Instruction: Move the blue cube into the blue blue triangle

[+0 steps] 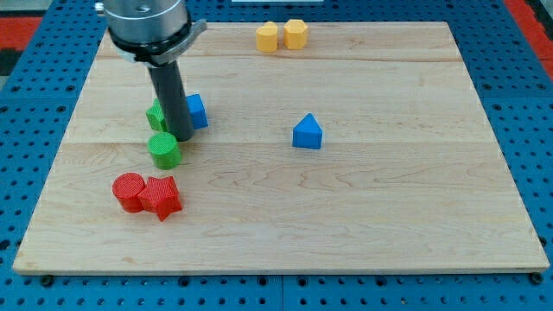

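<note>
Fingers: none, only my tip (183, 137), touching the blue cube's (197, 111) left side.
Cube: at the worktop's (389, 216) left.
Triangle: the blue triangle (307, 132) sits well apart, to the right.
Progress: push hardly begun.
Looks: ribbed plastic blocks, smooth wood.

The arm enters from the view's top left, its grey metal wrist housing partly cut off by the frame's upper edge. From the housing a straight dark rod (171, 99) hangs upright, nearly vertical. My tip (182, 138) is the rod's lower end, resting at the height of the table top, directly below the housing and slightly toward the view's right of it.
</note>
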You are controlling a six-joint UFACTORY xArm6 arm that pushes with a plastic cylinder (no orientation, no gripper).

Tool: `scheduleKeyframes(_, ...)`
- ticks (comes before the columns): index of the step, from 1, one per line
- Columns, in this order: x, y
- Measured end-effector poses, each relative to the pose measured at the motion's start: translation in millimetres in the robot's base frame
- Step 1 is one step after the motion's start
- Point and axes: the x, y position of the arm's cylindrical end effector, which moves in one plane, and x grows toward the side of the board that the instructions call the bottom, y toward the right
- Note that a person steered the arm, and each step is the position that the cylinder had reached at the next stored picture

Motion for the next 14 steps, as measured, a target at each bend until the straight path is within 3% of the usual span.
scheduleKeyframes(1,-27,-11)
scheduleKeyframes(2,-58,19)
scheduleKeyframes(4,-80,54)
scheduleKeyframes(5,-115,67)
scheduleKeyframes(6,-86,91)
scheduleKeyframes(8,-68,46)
scheduleKeyframes(9,-48,107)
scheduleKeyframes(11,-19,124)
scheduleKeyframes(13,-17,217)
scheduleKeyframes(14,7,236)
